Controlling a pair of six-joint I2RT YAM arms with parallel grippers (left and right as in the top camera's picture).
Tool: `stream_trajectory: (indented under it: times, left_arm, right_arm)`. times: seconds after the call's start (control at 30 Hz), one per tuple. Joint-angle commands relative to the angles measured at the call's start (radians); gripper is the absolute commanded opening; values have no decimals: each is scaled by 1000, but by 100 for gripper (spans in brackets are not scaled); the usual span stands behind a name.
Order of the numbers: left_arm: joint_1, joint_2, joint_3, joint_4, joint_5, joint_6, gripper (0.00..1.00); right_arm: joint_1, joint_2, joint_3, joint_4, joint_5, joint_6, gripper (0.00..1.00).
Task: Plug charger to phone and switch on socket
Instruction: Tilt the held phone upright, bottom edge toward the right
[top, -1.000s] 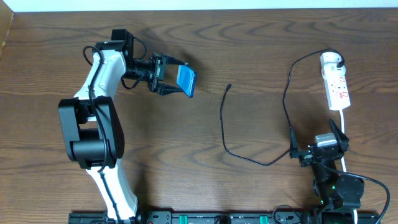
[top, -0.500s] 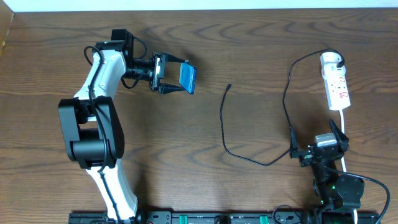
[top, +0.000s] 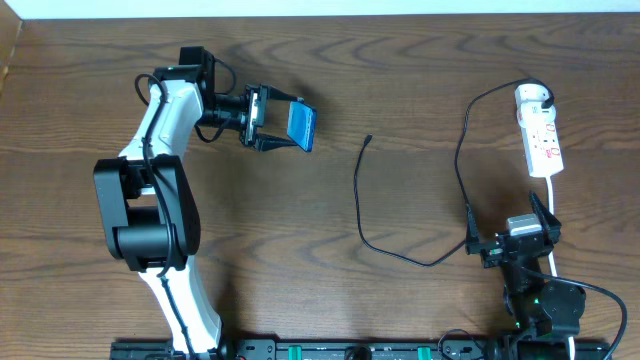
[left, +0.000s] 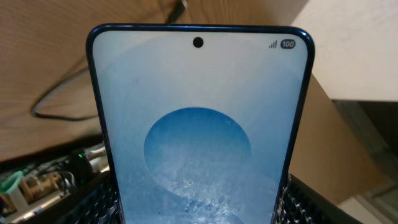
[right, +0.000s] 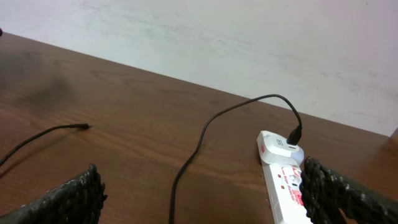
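Observation:
My left gripper is shut on the phone, held off the table at the upper left with its blue screen on show. In the left wrist view the phone fills the frame, and a ribbed finger presses on each long edge. The charger is a thin black cable lying loose at mid-table, its connector tip pointing towards the table's far edge. Its other end sits in a white plug on the socket. My right gripper is open just short of the socket, over the cable, with nothing between its jaws.
The socket's white cord runs down past my right arm. A pale wall rises behind the table's far edge. Bare wood lies between the phone and the connector tip.
The left gripper turned the phone slightly and then held still. The right arm, cable and socket have not moved.

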Motion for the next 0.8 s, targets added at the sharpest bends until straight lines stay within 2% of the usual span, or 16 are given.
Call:
stream_trajectory:
  times: [0.0,0.27,0.6,0.77]
  left_arm:
    - [-2,-26,6,0,-110,43,67]
    - [-5,-26,6,0,-517,50,66]
    - [-54,-26,6,0,-844,59,66]
    - [-106,-26,6,0,-985,138,66]
  right_arm:
    - [8,-7,-3,-3,0,13,99]
    - [8,-7,-3,-3,0,13,99]
    - [8,-7,-3,-3,0,13,99]
    - [8,-7,-3,-3,0,13,99]
